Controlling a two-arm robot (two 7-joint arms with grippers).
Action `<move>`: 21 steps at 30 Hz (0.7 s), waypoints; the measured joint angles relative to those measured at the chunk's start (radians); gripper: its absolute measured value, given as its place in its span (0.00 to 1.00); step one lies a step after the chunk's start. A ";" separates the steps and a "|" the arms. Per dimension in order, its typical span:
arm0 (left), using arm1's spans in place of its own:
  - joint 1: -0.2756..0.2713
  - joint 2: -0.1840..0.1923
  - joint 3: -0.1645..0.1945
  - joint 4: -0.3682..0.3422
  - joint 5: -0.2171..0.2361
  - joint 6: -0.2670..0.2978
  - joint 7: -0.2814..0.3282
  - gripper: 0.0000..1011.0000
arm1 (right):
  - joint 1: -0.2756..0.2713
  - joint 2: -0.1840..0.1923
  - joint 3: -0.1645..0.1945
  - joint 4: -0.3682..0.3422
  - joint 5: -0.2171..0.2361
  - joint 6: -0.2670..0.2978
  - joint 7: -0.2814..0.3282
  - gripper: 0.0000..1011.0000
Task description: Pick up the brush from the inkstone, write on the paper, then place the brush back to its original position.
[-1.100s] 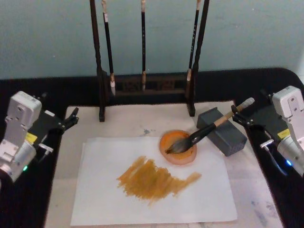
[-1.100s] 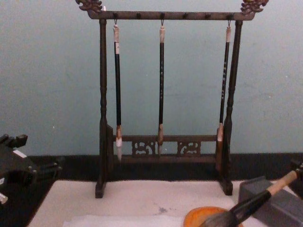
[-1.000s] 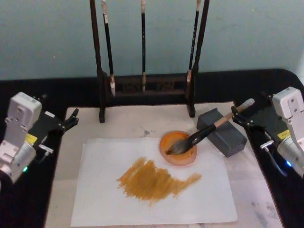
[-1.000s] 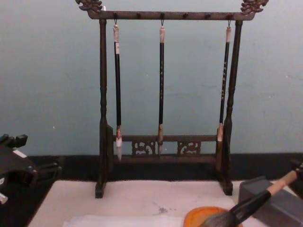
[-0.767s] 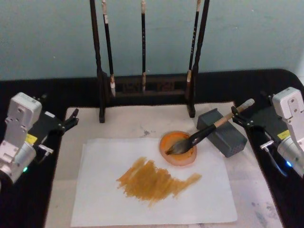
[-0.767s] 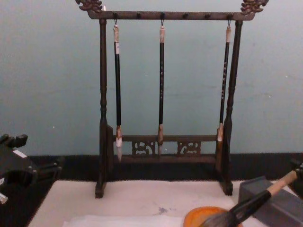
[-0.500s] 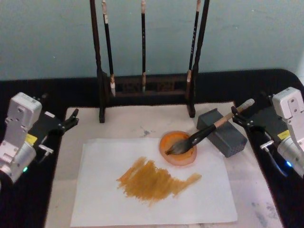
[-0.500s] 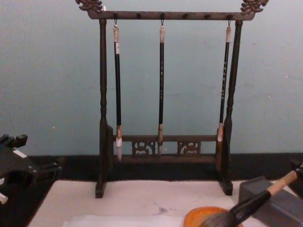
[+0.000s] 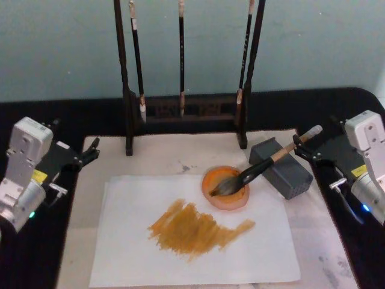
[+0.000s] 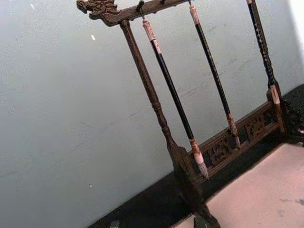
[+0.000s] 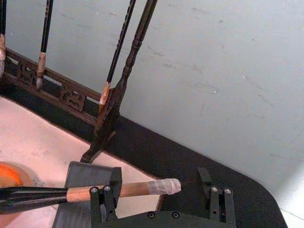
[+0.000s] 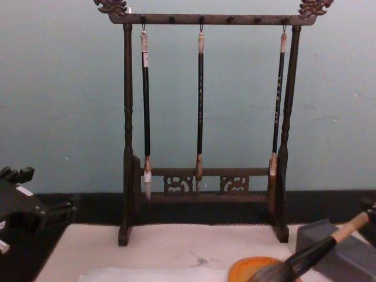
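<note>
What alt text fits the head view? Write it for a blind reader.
The brush lies with its bristles in an orange dish and its handle on a grey block; the paper carries ochre strokes. The left hand and right hand flank the mat.

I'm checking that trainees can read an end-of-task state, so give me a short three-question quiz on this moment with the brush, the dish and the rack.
1. True or false: the brush lies with its bristles in the orange dish and its handle across the grey block.
2. How many thin brushes hang on the rack? A two, B three, C four.
3. Fill in: the right gripper, at the brush's handle end, is ___.
Key: 1 true; 2 B; 3 open. The left gripper sits parked beside the mat's left edge.
</note>
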 joint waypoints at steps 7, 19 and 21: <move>0.000 0.000 0.000 0.000 0.000 0.000 0.000 1.00 | 0.000 0.000 0.000 0.000 0.000 0.000 0.000 0.99; 0.000 0.000 0.000 0.000 0.000 0.000 0.000 1.00 | -0.002 0.000 0.003 -0.001 0.001 0.000 0.002 0.99; 0.000 0.000 0.000 0.000 0.000 0.000 0.000 1.00 | -0.017 0.004 0.021 -0.014 0.018 0.000 0.015 0.99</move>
